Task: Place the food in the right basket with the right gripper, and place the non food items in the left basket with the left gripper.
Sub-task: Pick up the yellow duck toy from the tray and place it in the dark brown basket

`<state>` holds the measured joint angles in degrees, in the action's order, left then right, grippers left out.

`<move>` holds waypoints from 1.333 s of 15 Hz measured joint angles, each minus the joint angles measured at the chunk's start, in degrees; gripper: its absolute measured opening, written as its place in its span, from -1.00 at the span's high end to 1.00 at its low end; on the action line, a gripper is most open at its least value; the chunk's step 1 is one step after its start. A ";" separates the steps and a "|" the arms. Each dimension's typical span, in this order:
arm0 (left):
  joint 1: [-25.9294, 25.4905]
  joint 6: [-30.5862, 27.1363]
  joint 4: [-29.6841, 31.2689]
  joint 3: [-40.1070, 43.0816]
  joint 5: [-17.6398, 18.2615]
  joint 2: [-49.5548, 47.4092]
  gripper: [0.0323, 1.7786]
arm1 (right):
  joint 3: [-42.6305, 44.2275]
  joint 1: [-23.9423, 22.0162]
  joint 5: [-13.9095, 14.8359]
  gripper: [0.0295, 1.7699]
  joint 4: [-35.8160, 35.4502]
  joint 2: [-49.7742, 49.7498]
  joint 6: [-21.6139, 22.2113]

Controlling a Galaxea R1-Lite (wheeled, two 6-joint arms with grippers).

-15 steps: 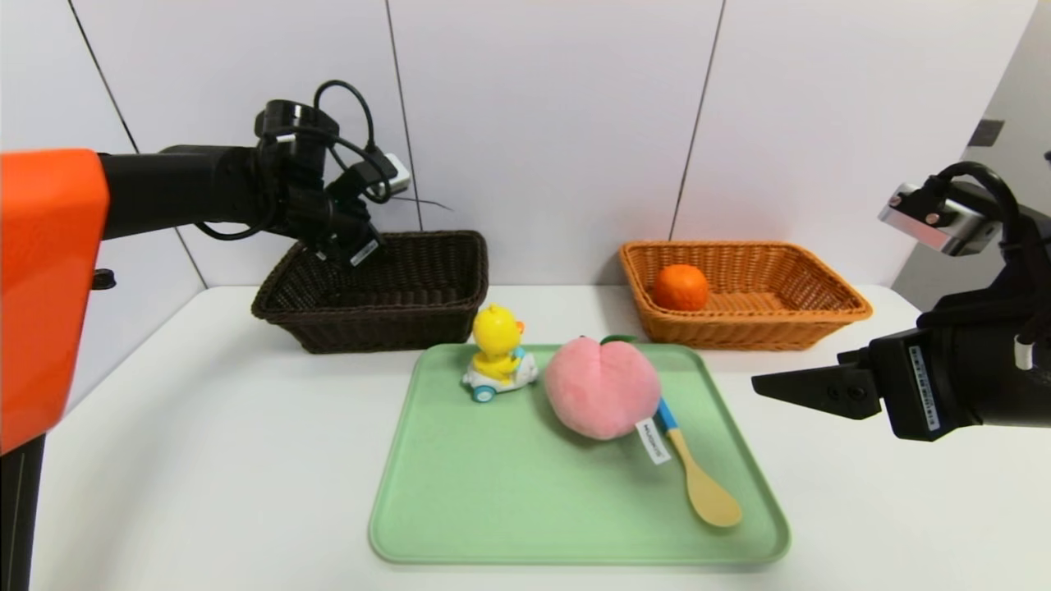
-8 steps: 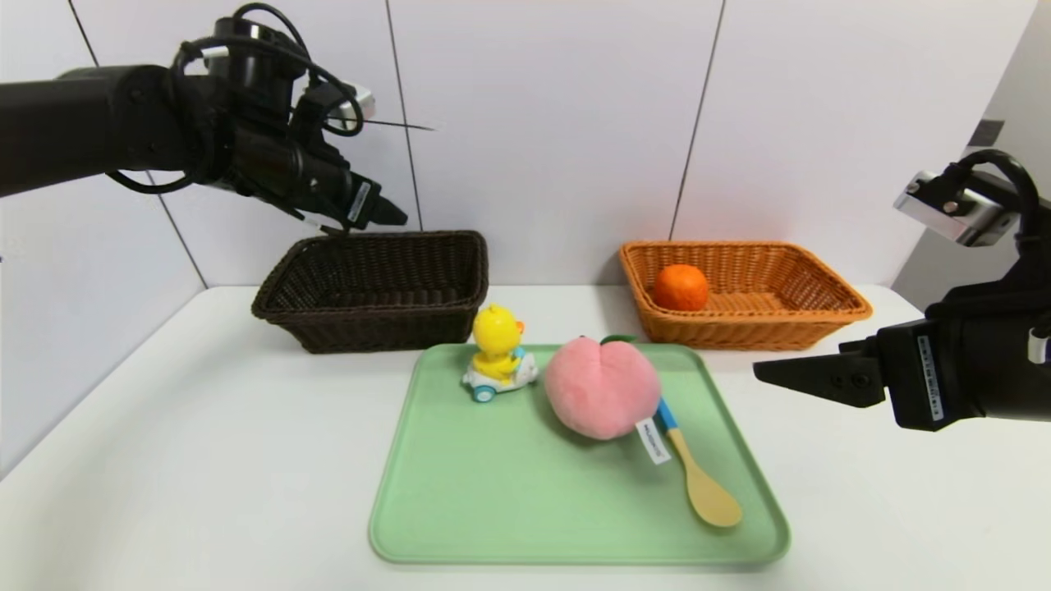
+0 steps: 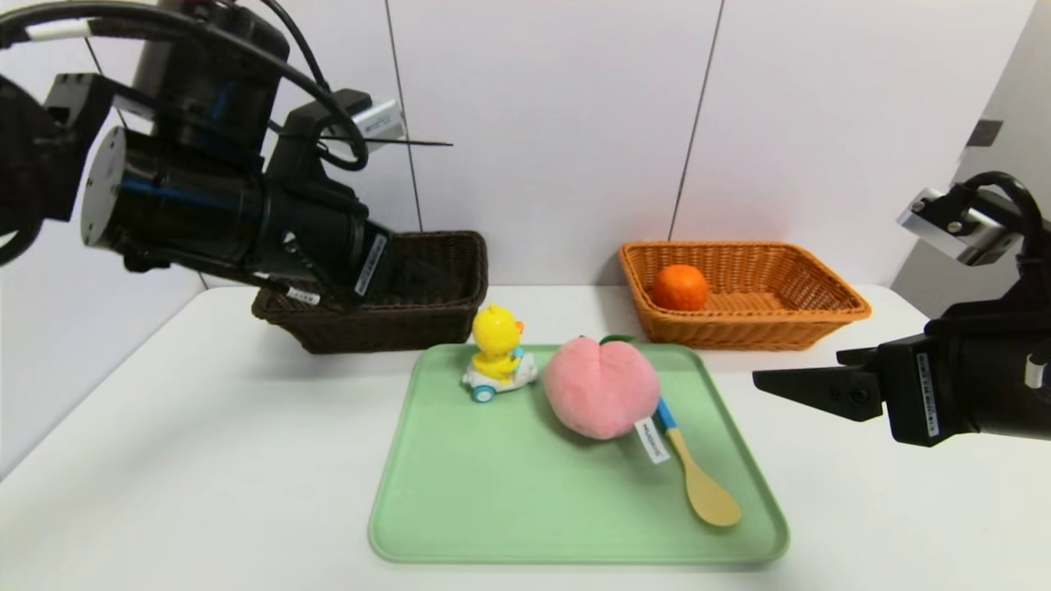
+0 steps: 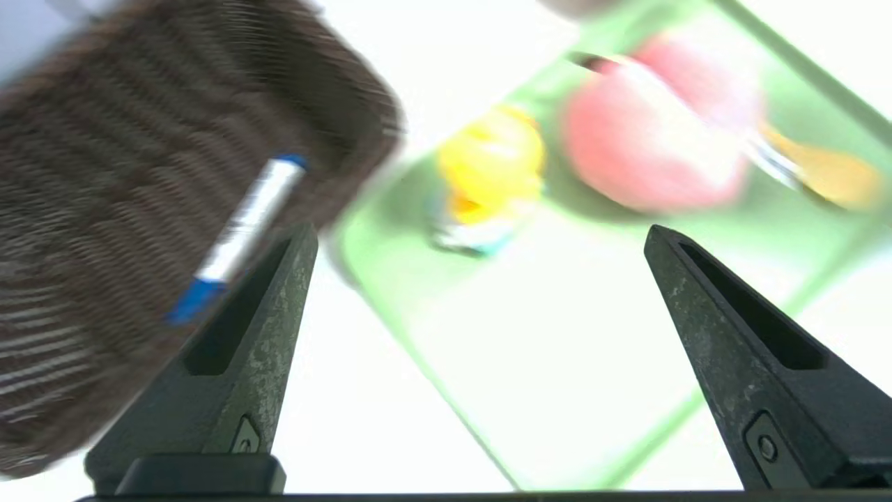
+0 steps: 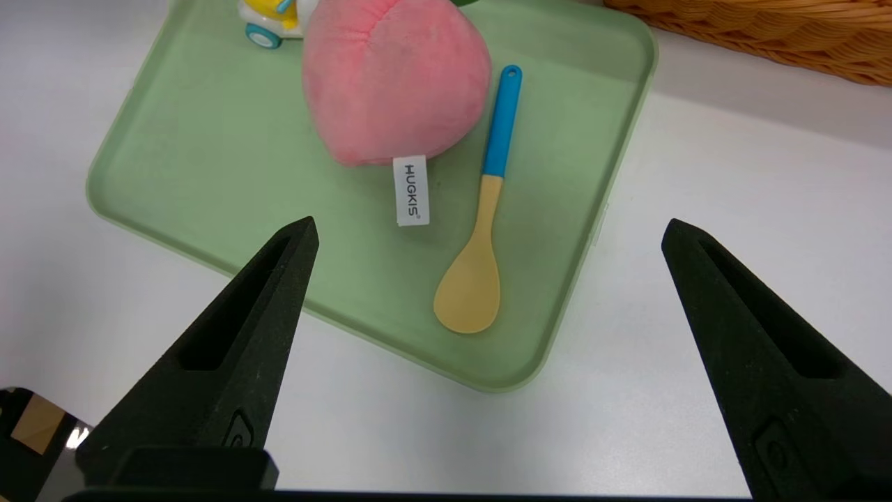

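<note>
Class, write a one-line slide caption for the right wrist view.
Open right gripper hovers above the green tray holding plush peach, spoon and duck toy.

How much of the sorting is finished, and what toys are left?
Done: the orange lies in the tan basket and the marker in the dark basket. In hand: nothing; the left end effector and the right end effector are open and empty. Left on the green tray: plush peach, duck toy, spoon.
</note>
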<state>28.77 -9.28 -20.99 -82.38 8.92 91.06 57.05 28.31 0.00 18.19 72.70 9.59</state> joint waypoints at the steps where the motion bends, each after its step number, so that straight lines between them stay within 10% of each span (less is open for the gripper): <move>1: 1.51 -0.39 2.17 4.33 1.79 -2.26 -0.86 | -0.05 -0.02 0.00 -0.92 -0.04 -0.09 -0.04; 7: 5.24 -3.95 16.70 27.73 14.60 -10.42 -0.88 | -0.20 -0.04 -0.21 -0.92 -0.02 -0.13 -0.21; 20: 1.40 -9.24 44.34 40.88 16.29 2.86 -0.90 | -0.96 0.11 -0.16 -0.92 0.00 -0.40 -0.32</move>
<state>30.17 -18.52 23.34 -41.51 25.21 93.93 56.09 28.42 -0.16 18.19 72.30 9.28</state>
